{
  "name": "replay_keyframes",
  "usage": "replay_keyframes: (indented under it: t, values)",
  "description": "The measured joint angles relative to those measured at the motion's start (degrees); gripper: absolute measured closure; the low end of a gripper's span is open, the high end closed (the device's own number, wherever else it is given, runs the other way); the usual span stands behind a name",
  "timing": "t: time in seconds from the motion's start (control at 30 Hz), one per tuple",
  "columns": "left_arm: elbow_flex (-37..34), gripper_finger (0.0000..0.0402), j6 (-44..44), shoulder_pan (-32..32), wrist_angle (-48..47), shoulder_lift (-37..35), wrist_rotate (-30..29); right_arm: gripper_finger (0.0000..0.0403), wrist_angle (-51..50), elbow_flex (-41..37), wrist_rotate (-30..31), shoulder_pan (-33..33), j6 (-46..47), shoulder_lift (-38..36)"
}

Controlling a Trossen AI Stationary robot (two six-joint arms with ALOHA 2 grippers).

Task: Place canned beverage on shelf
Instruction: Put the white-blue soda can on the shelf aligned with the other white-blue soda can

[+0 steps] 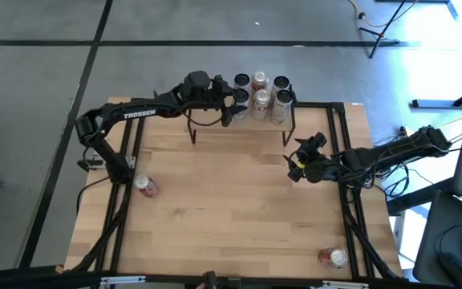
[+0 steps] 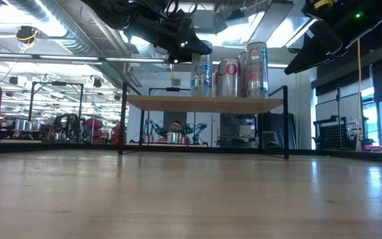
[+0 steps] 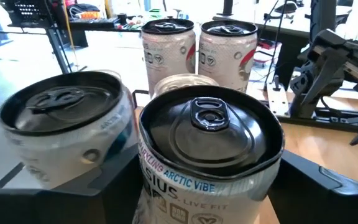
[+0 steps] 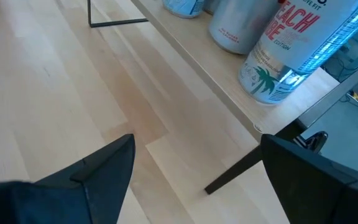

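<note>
The Celsius can (image 3: 210, 162) is standing on the shelf (image 2: 204, 103) between my left gripper's (image 3: 207, 186) spread fingers; my right gripper (image 4: 194, 171) is hovering open nearby.

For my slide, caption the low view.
Cans stand on the shelf as the left end effector hovers at one.
</note>
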Motion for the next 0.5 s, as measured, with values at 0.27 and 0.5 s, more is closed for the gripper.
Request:
replay_keyframes:
  t: [0.27,0.5]
  values:
    - [0.0,0.0101,0.5,-1.0,0.1,-0.8,-3.9,0.0071,0.0,0.0,0.0,0.0,-0.3,0.0]
    - [0.0,0.0097,1.8,-0.7,1.6,-4.2,-3.7,0.0071,0.1,0.0,0.0,0.0,-0.3,0.0]
